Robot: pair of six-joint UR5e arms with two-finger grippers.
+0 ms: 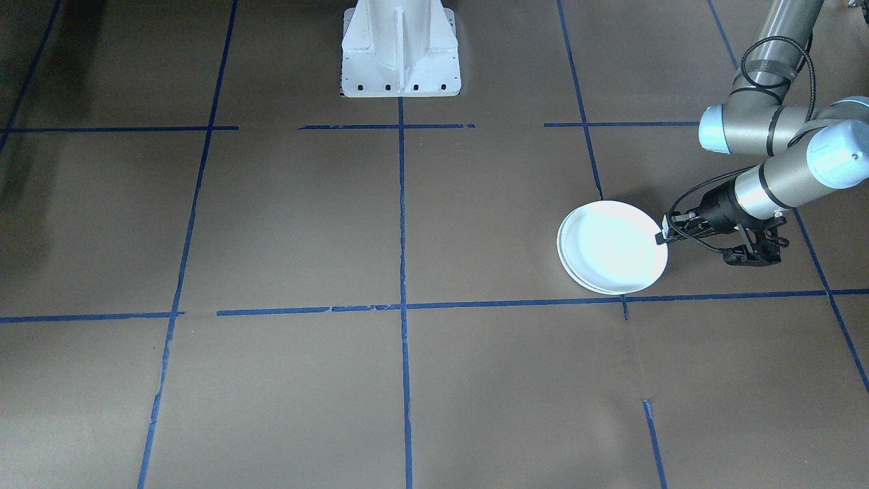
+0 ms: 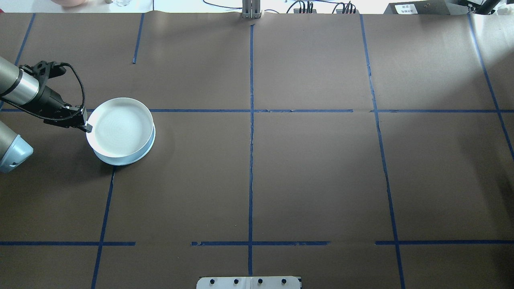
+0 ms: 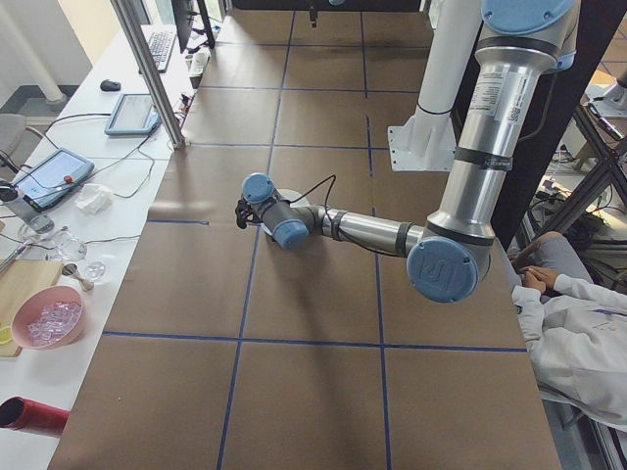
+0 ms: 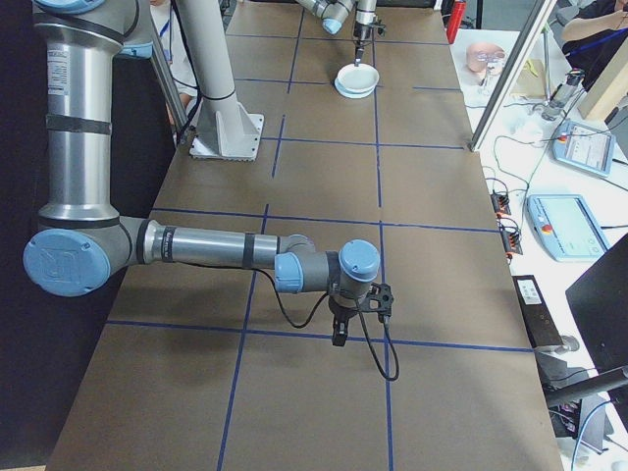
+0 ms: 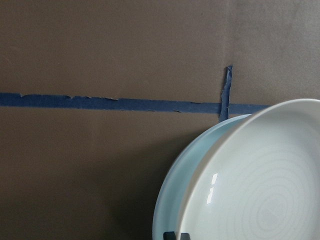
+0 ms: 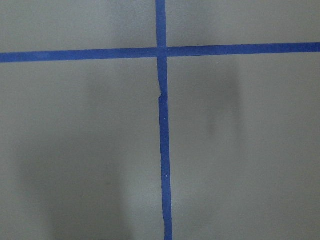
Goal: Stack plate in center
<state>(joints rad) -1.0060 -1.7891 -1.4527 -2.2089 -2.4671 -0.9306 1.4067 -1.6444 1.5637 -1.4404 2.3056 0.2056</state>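
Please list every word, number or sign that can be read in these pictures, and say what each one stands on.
No text can be read with certainty.
Box label: too small to read.
Arm sticker: blurred.
Joint cap mark: blurred.
Pendant screen: too small to read.

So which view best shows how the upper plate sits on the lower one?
Overhead exterior: the upper plate sits offset on the lower plate, left gripper at its rim. Front-facing shows only a thin lower edge; left wrist crops both; exterior right shows them tiny; exterior left hides them.
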